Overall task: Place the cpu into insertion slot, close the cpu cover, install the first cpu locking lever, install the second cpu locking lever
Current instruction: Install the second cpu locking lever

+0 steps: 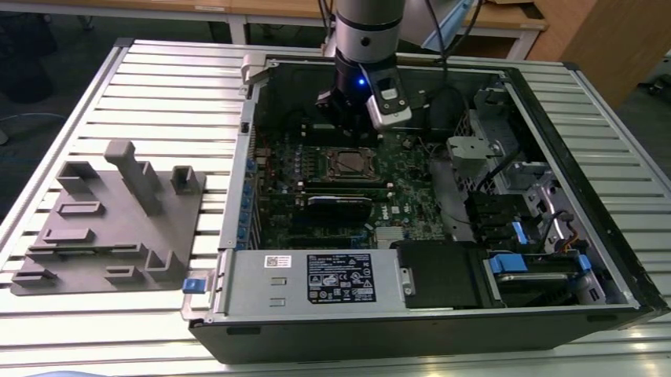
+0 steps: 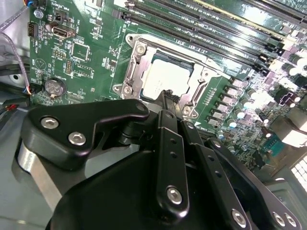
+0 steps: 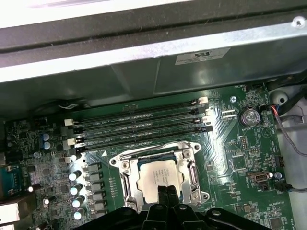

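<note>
While I hovered just above the socket, my gripper (image 3: 163,195) had its fingers pressed together, holding nothing. The cpu (image 3: 160,176) lay seated in the socket near the motherboard's (image 2: 86,48) middle, cpu cover (image 3: 194,167) closed around it. Descending off-line, I judged, could scrape the chip.

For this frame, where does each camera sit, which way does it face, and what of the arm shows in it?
Exterior view: off the arm, high, looking down on the open computer case on a slatted table; the arm's wrist stands above the motherboard.
Second wrist view: on the arm, looking obliquely down past the end effector at the cpu in its socket.
First wrist view: on the arm, facing the case wall; end effector tips over the cpu.
Both wrist views share cpu, cpu cover and memory slots.
</note>
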Tool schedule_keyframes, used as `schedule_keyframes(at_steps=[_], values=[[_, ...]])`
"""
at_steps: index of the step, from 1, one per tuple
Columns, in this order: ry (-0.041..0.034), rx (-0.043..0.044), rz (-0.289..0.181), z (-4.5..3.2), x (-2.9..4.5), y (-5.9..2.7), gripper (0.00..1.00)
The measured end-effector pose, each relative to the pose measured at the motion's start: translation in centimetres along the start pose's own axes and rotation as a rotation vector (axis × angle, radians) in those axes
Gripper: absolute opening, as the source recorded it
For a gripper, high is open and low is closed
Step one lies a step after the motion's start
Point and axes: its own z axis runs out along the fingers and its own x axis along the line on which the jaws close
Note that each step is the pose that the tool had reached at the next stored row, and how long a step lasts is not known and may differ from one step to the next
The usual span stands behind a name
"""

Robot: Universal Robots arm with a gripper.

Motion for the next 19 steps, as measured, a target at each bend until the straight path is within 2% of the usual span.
schedule_keyframes(at_steps=[7,14,19], values=[[0.0,0.0,0.0,-0.66,-0.03,0.05,0.11],[0.0,-0.0001,0.0,-0.72,-0.04,0.05,0.11],[0.0,0.0,0.0,-1.06,-0.05,0.08,0.11]])
